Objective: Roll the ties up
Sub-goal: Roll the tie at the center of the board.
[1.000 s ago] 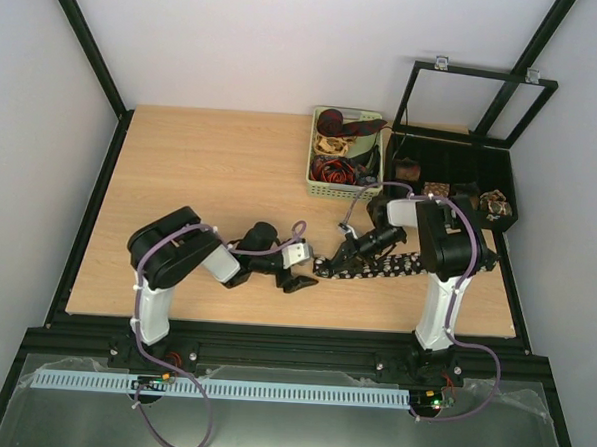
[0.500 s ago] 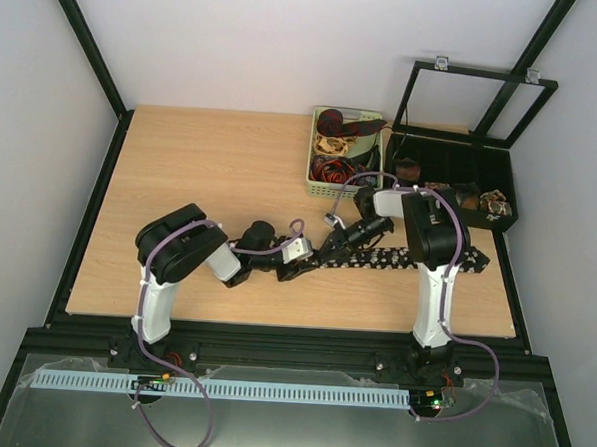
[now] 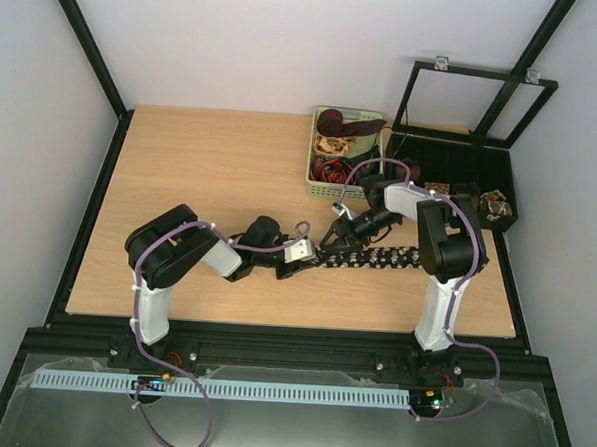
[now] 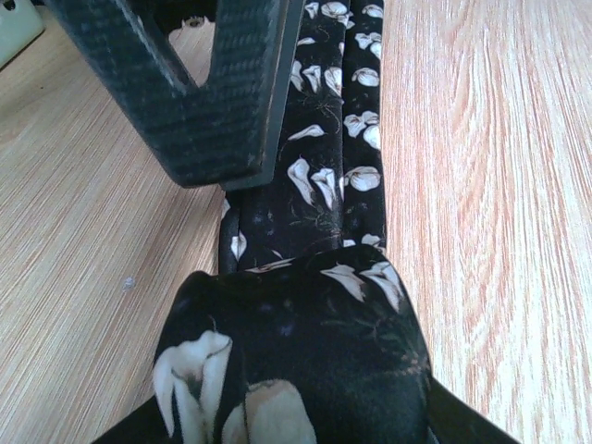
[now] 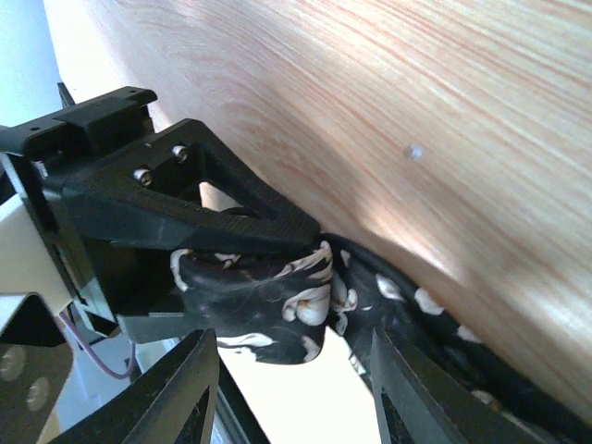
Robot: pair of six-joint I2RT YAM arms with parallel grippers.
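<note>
A black tie with white speckles (image 3: 387, 256) lies stretched across the table in front of the right arm. Its left end is wound into a small coil (image 4: 296, 351). My left gripper (image 3: 310, 257) is shut on that coil, which hides its fingertips in the left wrist view. The strip (image 4: 324, 139) runs away from the coil. My right gripper (image 3: 334, 235) is open, just beyond the coil, with one finger (image 4: 203, 92) beside the strip. In the right wrist view the coil (image 5: 259, 296) sits just ahead of my spread right gripper (image 5: 291, 338).
A pale green basket (image 3: 319, 177) at the back centre holds several loose and coiled ties (image 3: 335, 145). To its right is a black compartment case (image 3: 461, 170) with its lid raised, and rolled ties (image 3: 496, 204) inside. The table's front edge is near the left arm.
My left gripper has closed on the tie's end. My right gripper has slid left along the tie and back. The tie now lies straighter.
</note>
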